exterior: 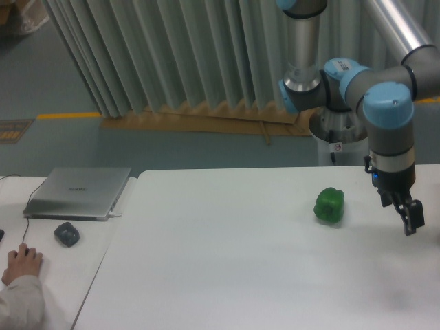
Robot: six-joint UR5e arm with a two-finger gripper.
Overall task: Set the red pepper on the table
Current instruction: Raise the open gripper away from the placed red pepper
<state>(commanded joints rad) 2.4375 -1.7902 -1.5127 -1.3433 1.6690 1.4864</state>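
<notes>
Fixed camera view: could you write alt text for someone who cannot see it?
A robot arm's gripper hangs above the right side of a white table, with a green pepper lying on the table just to its left. No red pepper is visible. On a side desk at left sit a closed laptop and a person's hand on a mouse.
</notes>
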